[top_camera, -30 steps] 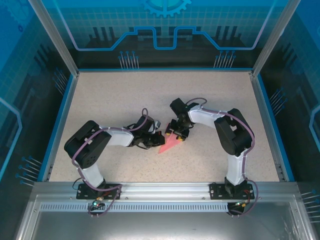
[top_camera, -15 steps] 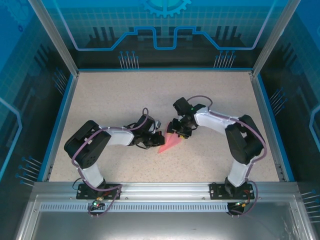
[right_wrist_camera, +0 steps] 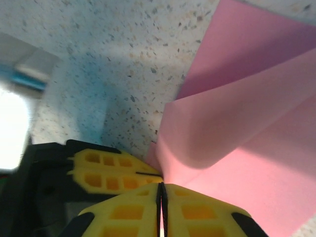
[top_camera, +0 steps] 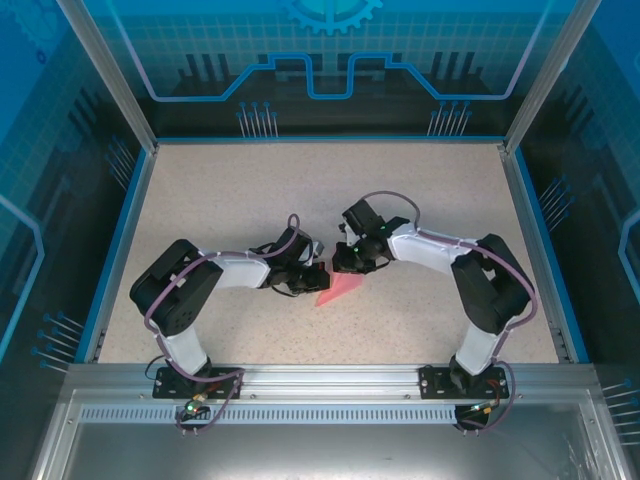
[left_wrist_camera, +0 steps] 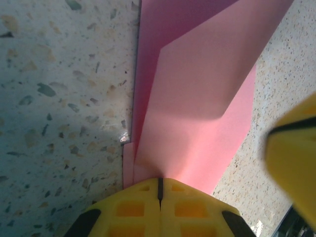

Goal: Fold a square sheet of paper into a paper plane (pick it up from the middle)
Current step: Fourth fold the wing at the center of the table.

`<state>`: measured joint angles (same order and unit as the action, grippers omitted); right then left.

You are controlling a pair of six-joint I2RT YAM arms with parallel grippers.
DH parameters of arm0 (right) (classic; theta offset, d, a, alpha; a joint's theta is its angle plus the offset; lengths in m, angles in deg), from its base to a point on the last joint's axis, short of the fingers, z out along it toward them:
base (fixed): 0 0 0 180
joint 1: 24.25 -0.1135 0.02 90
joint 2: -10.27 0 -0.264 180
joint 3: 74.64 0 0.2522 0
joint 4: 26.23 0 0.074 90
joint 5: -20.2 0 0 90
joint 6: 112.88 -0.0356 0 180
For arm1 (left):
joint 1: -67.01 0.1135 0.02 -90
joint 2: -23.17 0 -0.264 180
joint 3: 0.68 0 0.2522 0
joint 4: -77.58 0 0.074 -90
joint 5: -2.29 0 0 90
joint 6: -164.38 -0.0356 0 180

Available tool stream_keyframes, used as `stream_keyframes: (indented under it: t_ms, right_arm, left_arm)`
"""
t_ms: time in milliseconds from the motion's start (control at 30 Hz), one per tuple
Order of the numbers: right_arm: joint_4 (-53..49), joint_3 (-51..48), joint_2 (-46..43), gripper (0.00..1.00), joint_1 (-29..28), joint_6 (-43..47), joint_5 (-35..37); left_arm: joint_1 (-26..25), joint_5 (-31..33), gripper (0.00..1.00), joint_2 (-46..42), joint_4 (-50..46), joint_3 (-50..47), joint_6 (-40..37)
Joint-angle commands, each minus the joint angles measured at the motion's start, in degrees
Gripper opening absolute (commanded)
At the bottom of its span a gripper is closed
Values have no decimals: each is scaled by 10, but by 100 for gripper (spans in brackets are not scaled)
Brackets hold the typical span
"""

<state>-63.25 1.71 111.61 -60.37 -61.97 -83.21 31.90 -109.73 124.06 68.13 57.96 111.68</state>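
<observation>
Paper plane [top_camera: 342,291], half made, sits near the middle of the table [top_camera: 230,190], somewhat closer to its near edge, between the two arms. It is thin, matte pink-red sheet, folded into a pointed wedge of overlapping layers with straight creases. The flaps bow up in soft curves instead of lying flat. I judge it very light, limp and easy to crumple or tear, and likely to slide on the hard speckled table top, so a shallow pinch on a folded edge, where the layers are doubled, looks the safest hold. The left gripper [left_wrist_camera: 159,185] has its yellow ribbed jaws closed tight on one end of the paper. The right gripper [right_wrist_camera: 161,190], close beside it, is empty just above the paper, jaws nearly shut
</observation>
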Motion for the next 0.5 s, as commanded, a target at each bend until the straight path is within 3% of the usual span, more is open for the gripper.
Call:
stream_keyframes:
  t_ms: [0,467]
  right_arm:
    - [27,6,30,9,-8,12,-25]
    - [44,-20,52,7,22,10,-1]
  left_arm:
    - [-8,30,0,25,-73,-5,-14]
    - [-9,34,0,28,-89,-6,-20]
